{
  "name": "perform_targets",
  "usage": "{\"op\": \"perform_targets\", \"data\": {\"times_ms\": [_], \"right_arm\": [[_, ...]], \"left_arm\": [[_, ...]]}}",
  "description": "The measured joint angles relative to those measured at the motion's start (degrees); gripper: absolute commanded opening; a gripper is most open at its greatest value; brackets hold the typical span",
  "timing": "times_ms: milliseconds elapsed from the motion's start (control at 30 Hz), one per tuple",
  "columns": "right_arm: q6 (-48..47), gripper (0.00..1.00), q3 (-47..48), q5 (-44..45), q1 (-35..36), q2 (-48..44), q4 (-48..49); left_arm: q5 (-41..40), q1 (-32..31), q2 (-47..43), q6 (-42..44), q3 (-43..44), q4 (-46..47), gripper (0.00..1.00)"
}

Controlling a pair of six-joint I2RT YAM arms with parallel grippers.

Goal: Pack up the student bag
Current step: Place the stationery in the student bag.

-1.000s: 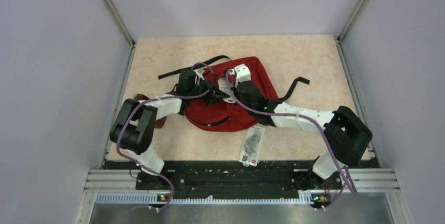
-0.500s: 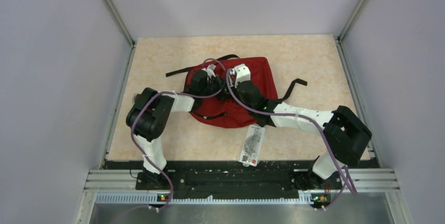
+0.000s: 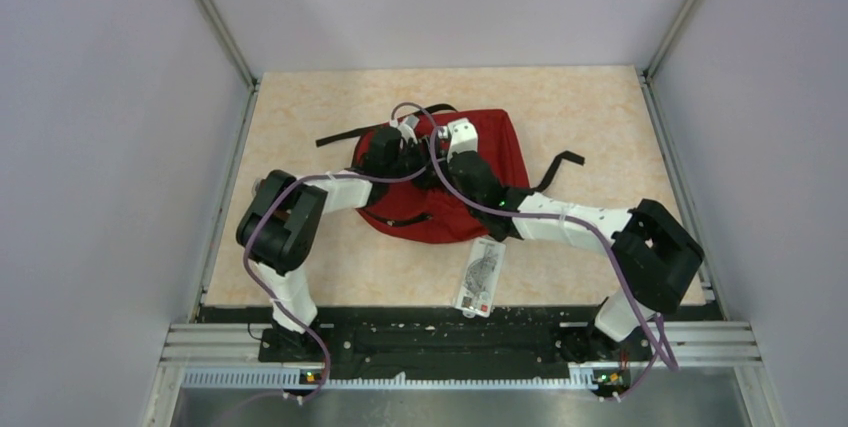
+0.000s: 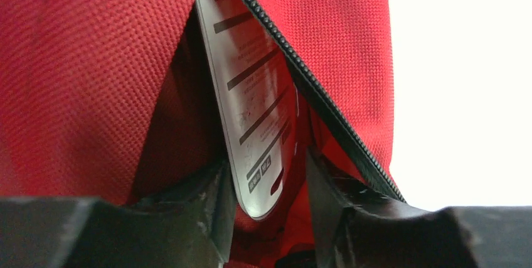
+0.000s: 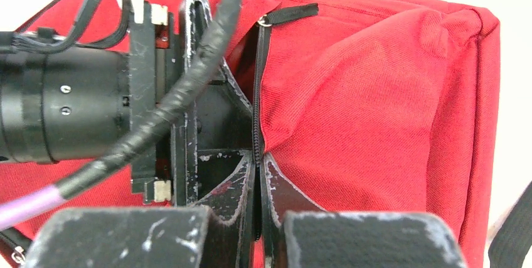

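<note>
- The student bag (image 3: 497, 147) lies around the middle of the counter (image 3: 340, 272), with both arms reaching over it.
- The right claw (image 5: 257, 177) is pressed together on the bag's zipper (image 5: 256, 92) edge – it appears to be holding the mouth open.
- The left claw (image 4: 266, 177) sits at that opening with its fingers apart on either side of a white card (image 4: 251, 105). The card leans towards one finger, and I cannot tell whether it is actually clamped.
- Risk: the card's edge lies right beside the zipper teeth, so a push at a slight angle could catch there and bend it.
- Risk: if the fabric slips from the right claw, the mouth would likely fall shut on the card.
- Risk: the two claws work very close together, and the left arm's cable (image 5: 185, 92) crosses just in front of the right fingers – a snag or a knock looks possible.
- Risk: the soft bag may slide on the counter rather than take the card.
- Writing: the card carries dark bars of print and small boxed marks, too blurred to read.
- A white packet (image 3: 481, 275) with a red end lies near the front edge; its print is too small to read.
</note>
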Motion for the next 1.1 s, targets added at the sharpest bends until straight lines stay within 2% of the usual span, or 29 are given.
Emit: {"op": "perform_targets", "data": {"times_ms": [67,167,300,533,633,800,967,1100], "right_arm": [[0.07,0.00,0.55,0.72,0.00,-0.02,-0.07],[0.09,0.05,1.05,0.68,0.07,-0.04,-0.55],[0.26,0.17,1.07,0.00,0.17,-0.04,-2.56],[0.74,0.67,1.09,-1.84,0.37,-0.24,-4.37],[0.70,0.78,1.11,-4.20,0.37,-1.49,-6.34],[1.27,0.83,1.14,-9.81,0.39,-7.82,-11.43],[4.22,0.87,0.98,-12.33,0.44,-16.59,-17.73],[8.63,0.87,-2.25,-10.58,0.42,-25.09,-23.65]], "left_arm": [[-1.99,0.09,-2.03,2.25,-0.09,-2.62,0.60],[-5.79,0.35,-5.14,5.84,-1.09,-5.97,0.63],[-10.10,0.68,-9.18,10.03,-2.84,-9.68,0.65],[-18.18,0.96,-21.33,17.38,-7.43,-15.89,0.67],[-25.00,0.61,-29.29,20.59,-11.63,-17.29,0.70],[-35.43,-0.26,-46.34,25.42,-21.75,-19.08,0.71],[-38.69,-3.34,-53.11,26.40,-23.87,-21.31,0.72],[-38.86,-10.73,-56.85,23.34,-28.22,-21.68,0.72]]}}
